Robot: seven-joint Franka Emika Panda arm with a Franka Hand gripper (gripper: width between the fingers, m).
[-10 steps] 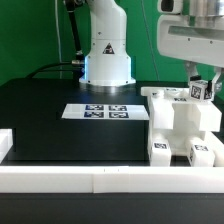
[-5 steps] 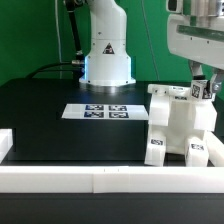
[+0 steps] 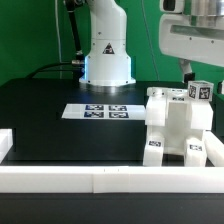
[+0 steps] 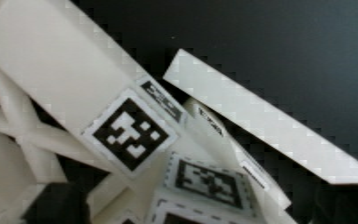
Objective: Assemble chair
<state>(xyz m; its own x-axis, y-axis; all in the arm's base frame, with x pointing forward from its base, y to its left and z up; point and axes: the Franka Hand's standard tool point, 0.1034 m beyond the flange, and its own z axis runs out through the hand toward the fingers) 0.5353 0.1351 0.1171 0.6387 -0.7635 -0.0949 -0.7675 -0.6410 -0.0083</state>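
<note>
End effector point(image 3: 192, 78) jaws are seen spread just above the chair point(image 3: 178, 128), with nothing pinched. Release of the chair is judged complete, since it stands unaided on the surface point(image 3: 60, 140) toward the exterior view's right, hard against the white border rail point(image 3: 110, 180). Open room is available toward the marker board point(image 3: 98, 111); lateral motion is limited by the rail edge, so a vertical retreat is judged safest.
</note>
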